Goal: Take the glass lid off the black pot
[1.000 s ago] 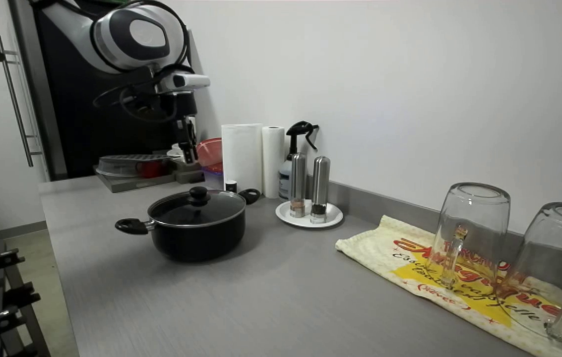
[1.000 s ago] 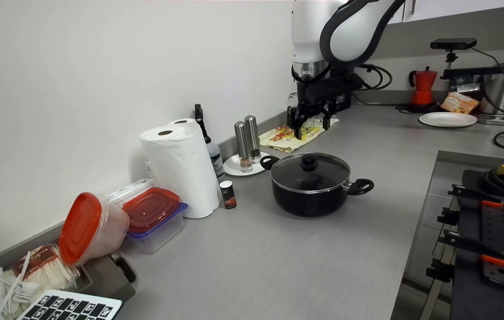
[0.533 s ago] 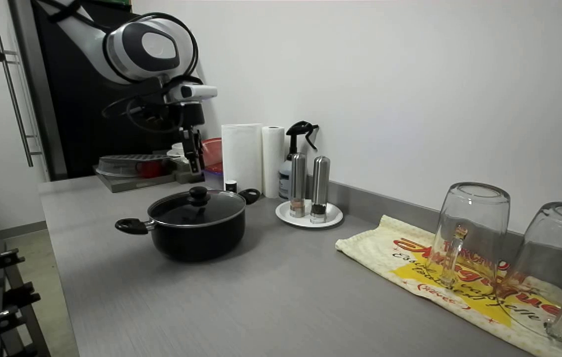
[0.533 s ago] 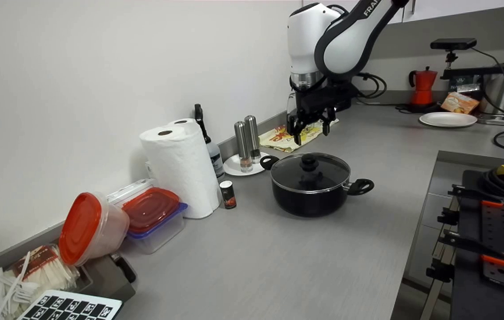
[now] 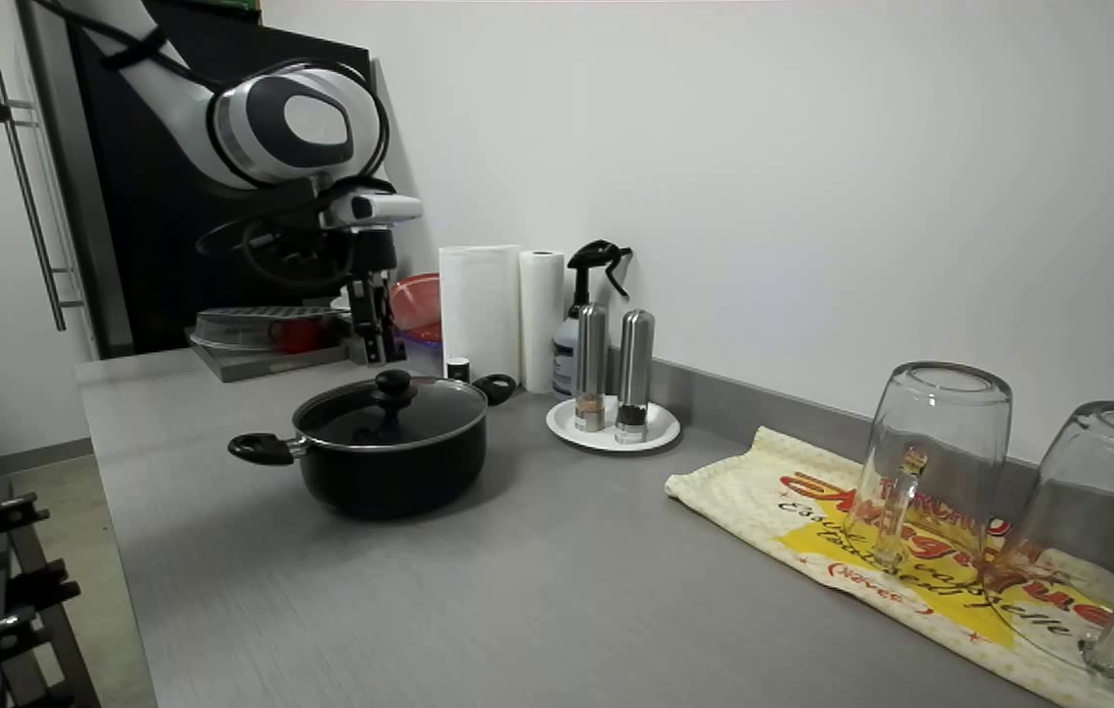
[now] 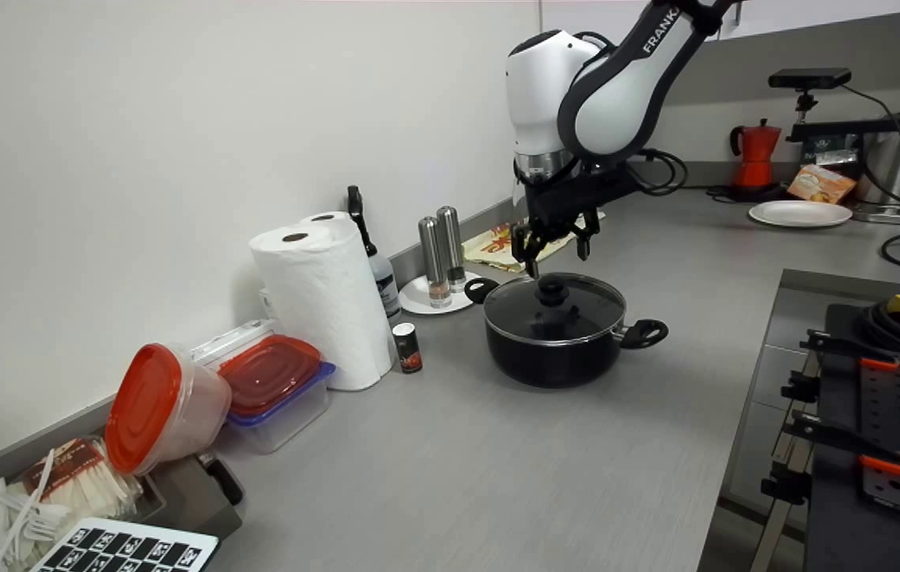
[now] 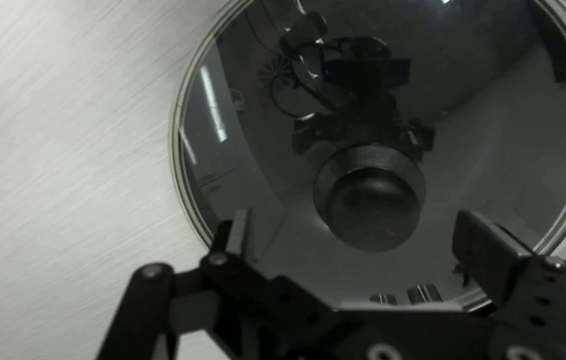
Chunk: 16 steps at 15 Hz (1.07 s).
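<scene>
The black pot (image 5: 394, 484) stands upright on the grey counter in both exterior views (image 6: 551, 367). The glass lid (image 5: 443, 405) sits flat on it, with its black knob (image 6: 552, 289) at the centre. In the wrist view the lid (image 7: 507, 165) fills most of the picture, and the knob (image 7: 373, 215) shows between the two fingers, slightly ahead of the fingertips. My gripper (image 7: 353, 218) is open and empty. In both exterior views the gripper (image 5: 385, 358) points down just above the lid, not touching the knob; it also shows at the pot's far side (image 6: 558, 264).
Salt and pepper mills (image 5: 606, 374) stand on a white plate (image 5: 660, 433) near the wall. Paper towel rolls (image 6: 326, 310), a spray bottle (image 6: 382, 278) and a small shaker (image 6: 407, 349) are nearby. Upturned glass mugs (image 5: 950, 423) stand on a printed cloth (image 5: 763, 482).
My gripper has come down toward the lid. It stays open. The pot and lid have not moved.
</scene>
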{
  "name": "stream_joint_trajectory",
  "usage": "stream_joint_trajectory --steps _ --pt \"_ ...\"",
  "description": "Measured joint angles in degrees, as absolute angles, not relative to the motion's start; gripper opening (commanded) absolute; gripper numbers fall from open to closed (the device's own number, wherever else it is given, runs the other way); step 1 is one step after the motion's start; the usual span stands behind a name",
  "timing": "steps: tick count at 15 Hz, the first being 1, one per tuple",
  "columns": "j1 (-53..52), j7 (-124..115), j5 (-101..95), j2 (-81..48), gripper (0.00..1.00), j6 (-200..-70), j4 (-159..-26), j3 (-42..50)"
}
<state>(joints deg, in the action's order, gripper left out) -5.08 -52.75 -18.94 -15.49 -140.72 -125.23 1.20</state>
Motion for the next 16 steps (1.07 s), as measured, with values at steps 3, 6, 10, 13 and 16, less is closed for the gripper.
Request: stream_joint_trajectory --steps 3,6,10,13,16 --pt "-5.1 -52.8 -18.9 -16.3 1.0 -140.8 -125.2 2.0" --pt "-5.1 -52.8 -18.9 -17.0 1.0 -140.8 -125.2 2.5" --pt "-5.6 -52.8 -18.8 -17.2 1.0 -140.9 -125.1 2.5" --pt "-6.4 -52.8 -18.7 -17.5 1.0 -140.9 -124.3 2.5" --pt "-7.1 -52.8 -18.7 -18.0 1.0 -140.9 -123.0 2.5"
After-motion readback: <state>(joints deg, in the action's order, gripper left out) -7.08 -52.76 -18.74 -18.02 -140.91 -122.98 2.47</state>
